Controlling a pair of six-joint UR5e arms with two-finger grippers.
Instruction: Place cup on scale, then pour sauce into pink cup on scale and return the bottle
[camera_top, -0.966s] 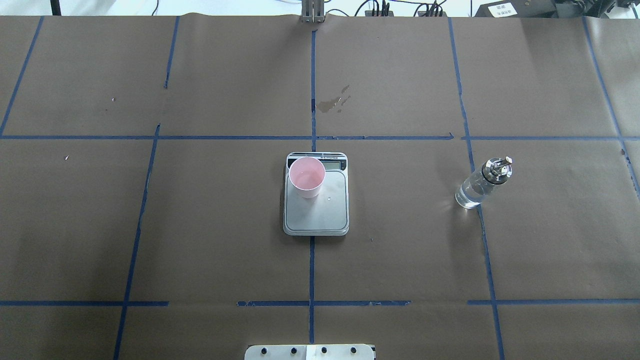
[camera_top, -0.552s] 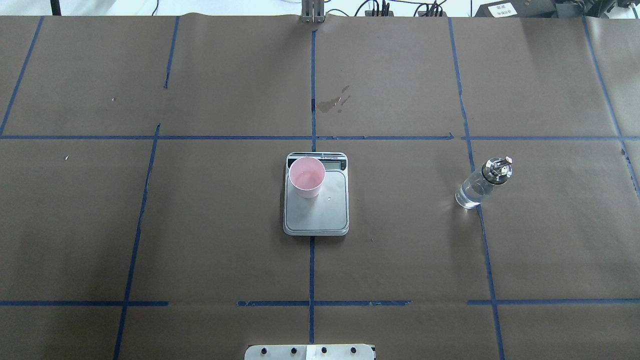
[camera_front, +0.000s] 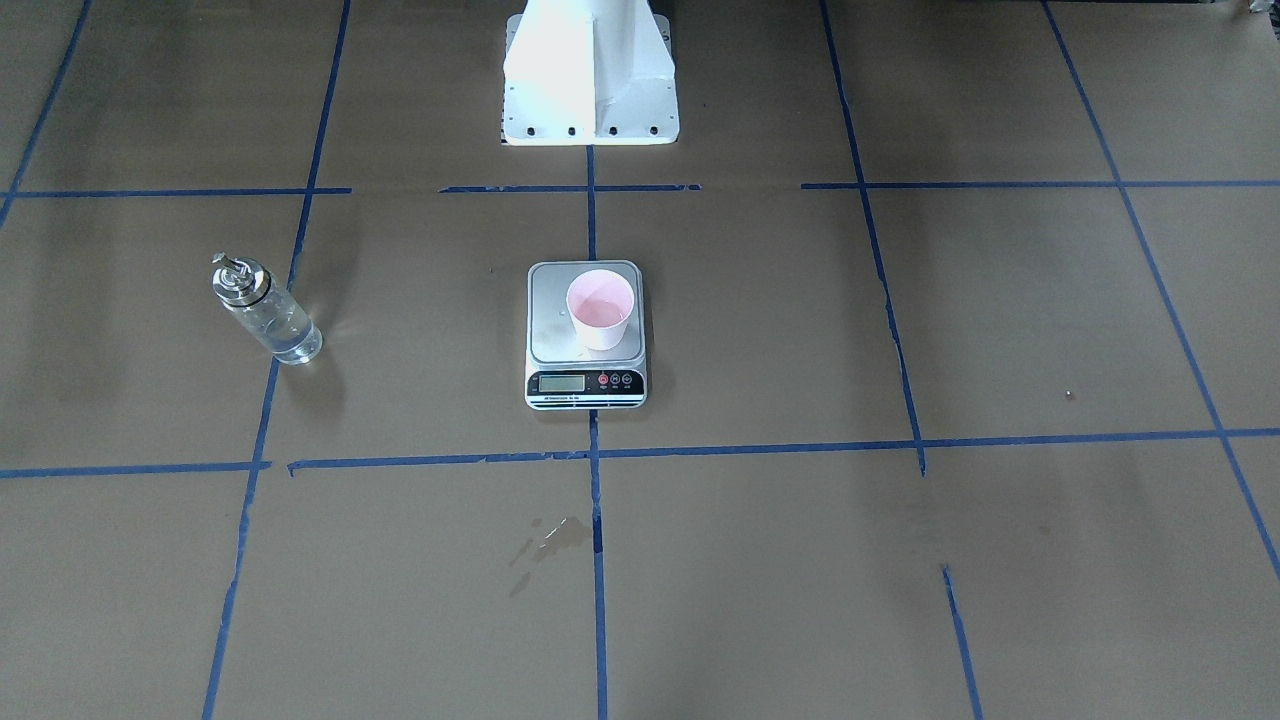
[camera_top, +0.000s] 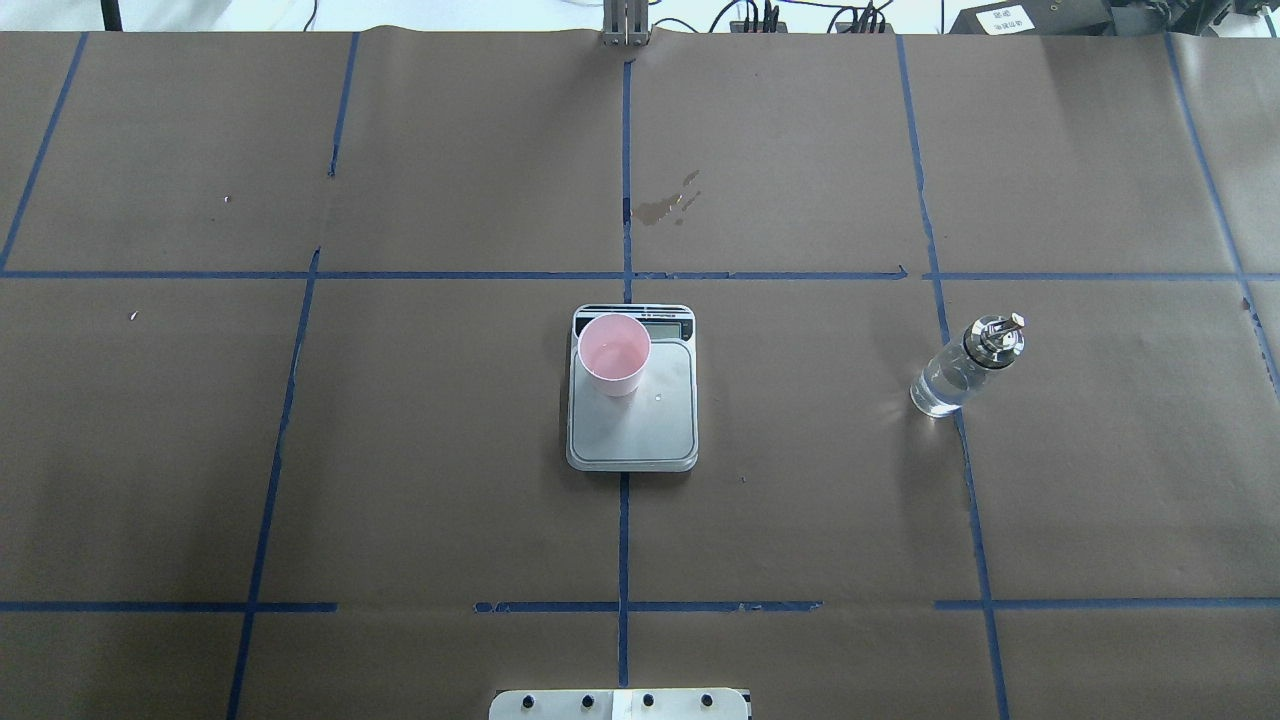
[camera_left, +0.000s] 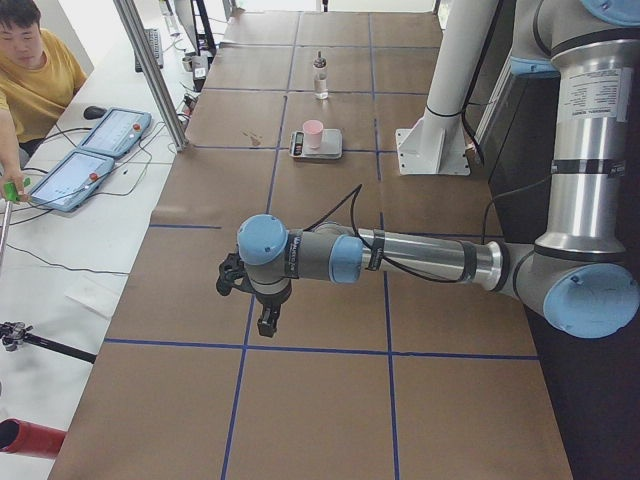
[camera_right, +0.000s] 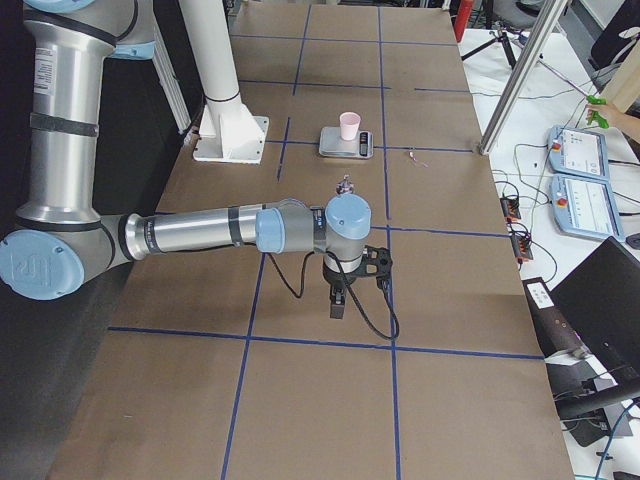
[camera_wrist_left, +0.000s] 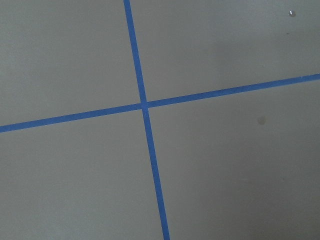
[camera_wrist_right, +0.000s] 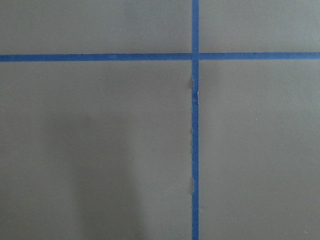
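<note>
The pink cup (camera_top: 614, 355) stands upright on the far left part of the scale (camera_top: 640, 430) at the table's middle; both also show in the front view, cup (camera_front: 600, 310) and scale (camera_front: 548, 320). The bottle (camera_top: 960, 370) stands upright on the table to the right, free of any gripper, with clear liquid in it; it also shows in the front view (camera_front: 268, 315). My left gripper (camera_left: 267, 322) hangs over bare table far from them. My right gripper (camera_right: 337, 305) does too. I cannot tell whether either is open or shut.
The robot's white base (camera_front: 590, 80) stands at the near table edge. A small wet stain (camera_top: 665, 205) lies beyond the scale. An operator (camera_left: 35, 70) sits at the far side with tablets (camera_left: 90, 150). Blue tape lines grid the brown paper.
</note>
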